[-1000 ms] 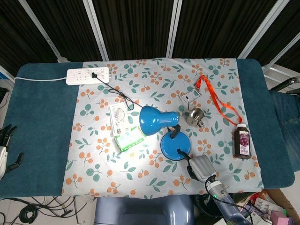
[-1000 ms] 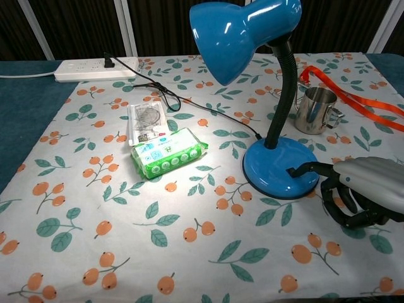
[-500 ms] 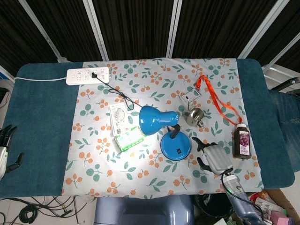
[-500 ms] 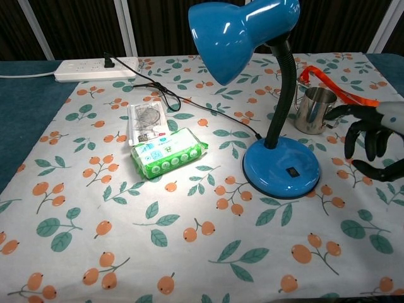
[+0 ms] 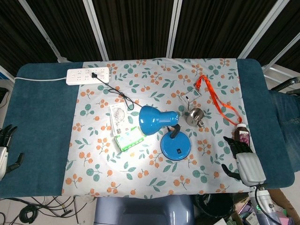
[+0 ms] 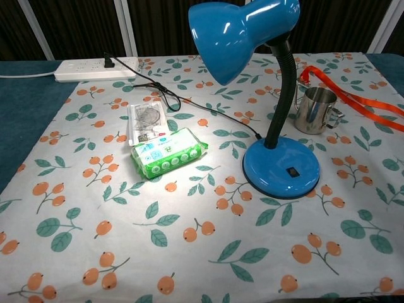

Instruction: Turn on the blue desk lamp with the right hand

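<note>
The blue desk lamp [image 5: 159, 121] stands mid-table on its round base [image 6: 281, 167], with a black switch [image 6: 291, 170] on top and a bright patch of light on the cloth under its shade [image 6: 240, 33]. My right hand [image 5: 244, 161] hovers near the table's front right corner, fingers spread, holding nothing, well right of the base; the chest view does not show it. My left hand [image 5: 4, 149] hovers at the far left edge, fingers apart, empty.
A green wipes pack [image 6: 168, 153] and a flat packet [image 6: 147, 122] lie left of the lamp. A steel mug [image 6: 315, 110], orange lanyard [image 6: 353, 98] and dark bottle [image 5: 243, 137] sit on the right. A white power strip [image 5: 88, 75] feeds the lamp's cord [image 6: 189, 104].
My right hand has drawn away from the lamp base, moving right and toward the front corner, and has left the chest view. The lamp stays lit.
</note>
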